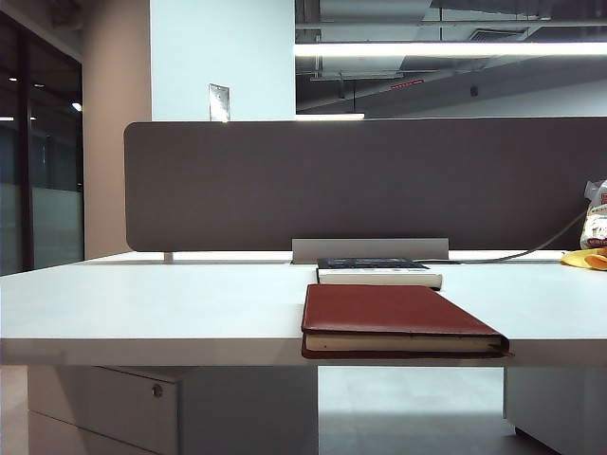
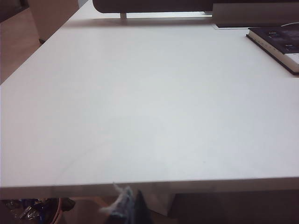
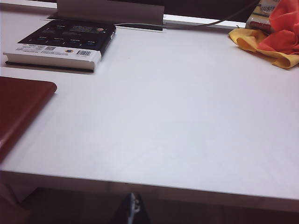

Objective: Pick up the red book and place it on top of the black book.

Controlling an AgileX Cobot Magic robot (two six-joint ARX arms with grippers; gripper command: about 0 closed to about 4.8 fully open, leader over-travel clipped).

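Note:
The red book (image 1: 394,318) lies flat at the table's front edge, its near side slightly overhanging; its corner (image 3: 18,109) also shows in the right wrist view. Just behind it lies the thicker black book (image 1: 379,272), cover up with white page edges, seen in both wrist views (image 2: 280,44) (image 3: 65,42). My left gripper (image 2: 133,207) is shut and empty, above and in front of the table's front edge, well left of both books. My right gripper (image 3: 132,210) is also shut and empty, above and in front of the front edge to the right of the red book. Neither gripper shows in the exterior view.
A grey partition (image 1: 360,180) stands along the back of the white table (image 1: 142,303). An orange and yellow cloth (image 3: 271,37) and a packet (image 1: 596,218) sit at the far right, with a cable (image 1: 531,251) running behind. A drawer cabinet (image 1: 104,408) stands under the table's left side.

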